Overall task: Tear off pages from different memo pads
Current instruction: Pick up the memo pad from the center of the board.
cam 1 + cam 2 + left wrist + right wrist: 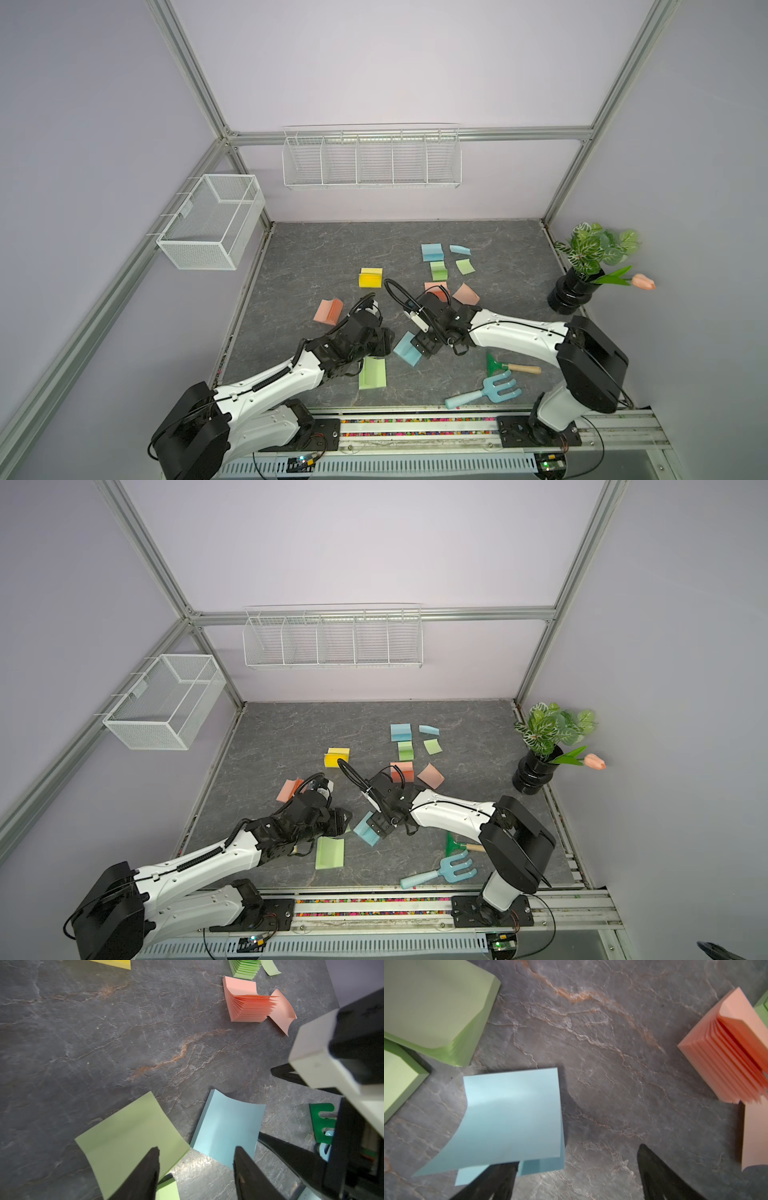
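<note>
Enclosure: lilac walls, aluminium frame. Floor slab: dark veined stone, looks slick; a tugged pad could skid instead of shedding its sheet. Right gripper: jaws wide apart. Left gripper: jaws apart, nothing between. Memo pads: scattered mid-slab. Blue page: draped over one right finger above its blue pad; may cling. Green page: by a left finger, contact unclear.
</note>
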`<state>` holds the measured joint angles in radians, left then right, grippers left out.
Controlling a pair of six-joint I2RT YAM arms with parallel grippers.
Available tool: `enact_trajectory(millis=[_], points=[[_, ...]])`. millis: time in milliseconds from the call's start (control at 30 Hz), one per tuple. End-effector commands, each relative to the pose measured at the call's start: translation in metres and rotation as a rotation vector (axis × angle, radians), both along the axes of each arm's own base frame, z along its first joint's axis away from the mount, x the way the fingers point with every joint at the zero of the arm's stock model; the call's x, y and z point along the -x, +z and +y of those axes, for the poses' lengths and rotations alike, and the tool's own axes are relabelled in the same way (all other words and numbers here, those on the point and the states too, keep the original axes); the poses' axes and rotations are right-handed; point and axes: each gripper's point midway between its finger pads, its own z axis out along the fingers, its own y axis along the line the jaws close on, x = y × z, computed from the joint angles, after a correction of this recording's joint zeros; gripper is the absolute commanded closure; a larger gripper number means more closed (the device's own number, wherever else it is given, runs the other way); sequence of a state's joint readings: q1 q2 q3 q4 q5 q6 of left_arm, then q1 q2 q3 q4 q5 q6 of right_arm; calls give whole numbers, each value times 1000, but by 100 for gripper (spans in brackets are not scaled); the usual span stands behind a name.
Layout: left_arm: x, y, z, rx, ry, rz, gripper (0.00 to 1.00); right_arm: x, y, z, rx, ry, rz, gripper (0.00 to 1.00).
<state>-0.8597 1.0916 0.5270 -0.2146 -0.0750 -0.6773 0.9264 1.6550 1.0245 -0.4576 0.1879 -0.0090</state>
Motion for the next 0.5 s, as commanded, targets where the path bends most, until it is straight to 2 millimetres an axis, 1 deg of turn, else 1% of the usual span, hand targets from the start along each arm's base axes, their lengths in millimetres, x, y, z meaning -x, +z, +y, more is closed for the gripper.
enact_trajectory(millis=[0, 133, 300, 367, 467], points=[[3, -7, 8, -13, 36, 15, 41, 12, -11, 4, 72, 167, 53, 11], [10, -12, 7, 5, 22, 50, 43, 14, -13, 17, 65, 285, 45, 8], [15, -16, 18, 3, 55, 60, 45, 25, -11, 32, 2, 459, 49, 1], [16, -17, 23, 3, 76, 59, 45, 28, -8, 37, -20, 520, 33, 6], [18, -16, 28, 8, 95, 58, 46, 32, -6, 43, -45, 617, -8, 18]])
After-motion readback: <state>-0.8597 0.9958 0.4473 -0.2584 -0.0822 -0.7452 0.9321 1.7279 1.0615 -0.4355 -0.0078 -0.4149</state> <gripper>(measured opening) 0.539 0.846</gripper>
